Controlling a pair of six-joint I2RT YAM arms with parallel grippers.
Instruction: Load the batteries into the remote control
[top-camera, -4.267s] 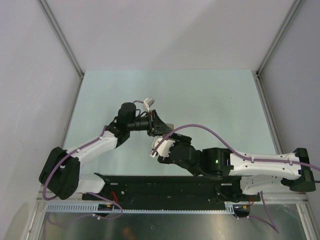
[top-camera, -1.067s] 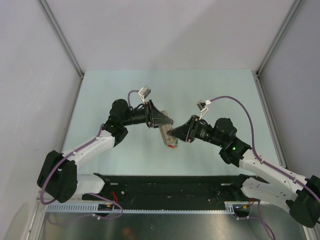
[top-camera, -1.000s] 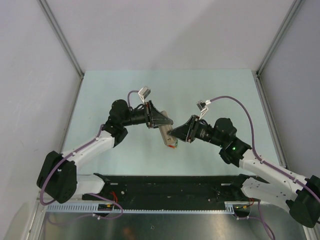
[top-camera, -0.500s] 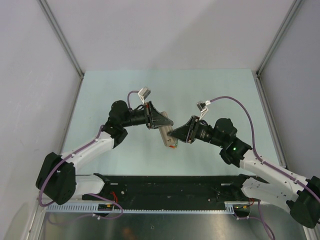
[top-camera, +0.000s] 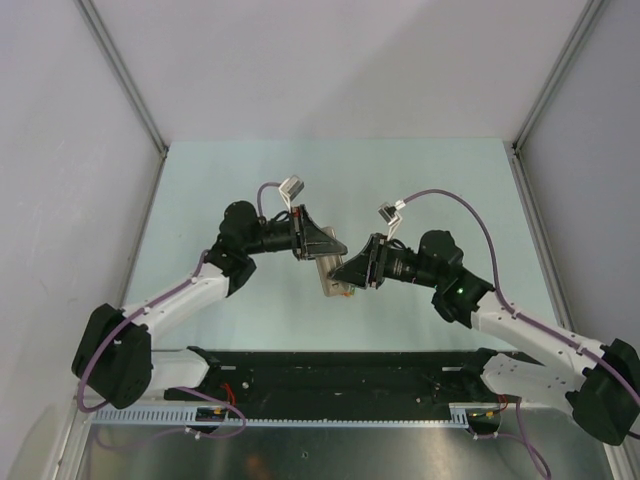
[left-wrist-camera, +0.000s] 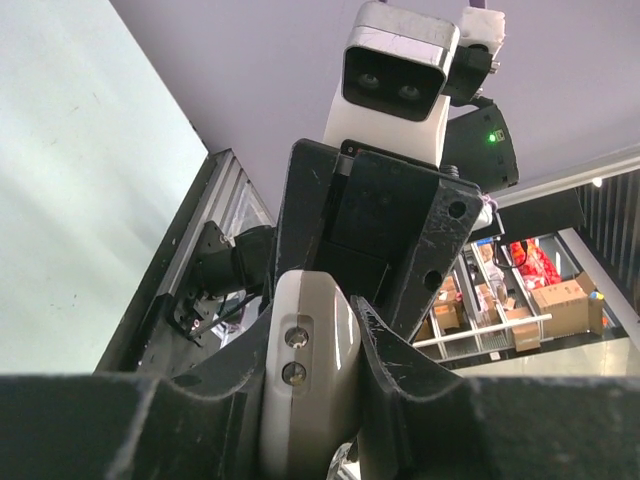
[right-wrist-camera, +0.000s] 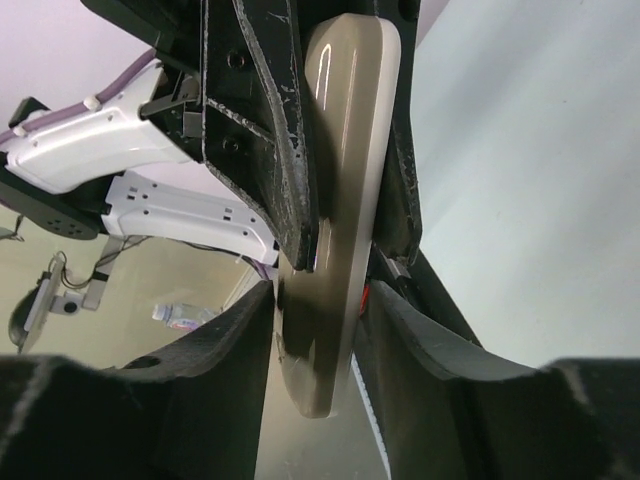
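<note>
The remote control (top-camera: 328, 270) hangs above the table, slanting down toward the near side, pale back showing. My left gripper (top-camera: 322, 248) is shut on its upper part; in the left wrist view the remote (left-wrist-camera: 305, 370) fills the space between the fingers of that gripper (left-wrist-camera: 315, 315). My right gripper (top-camera: 346, 274) straddles the remote's lower end (right-wrist-camera: 345, 150). In the right wrist view the jaws of this gripper (right-wrist-camera: 322, 295) stand open, with a gap on each side. A red sliver of a battery (right-wrist-camera: 364, 293) shows at the remote's edge; the other batteries are hidden.
The pale green table (top-camera: 440, 190) lies under both arms, with grey walls on three sides. A black rail (top-camera: 340, 375) with the arm bases runs along the near edge. The two grippers face each other almost touching at mid-table.
My right gripper has stayed at the remote's lower end and its jaws have narrowed. My left gripper has stayed shut on the remote, which has risen with it.
</note>
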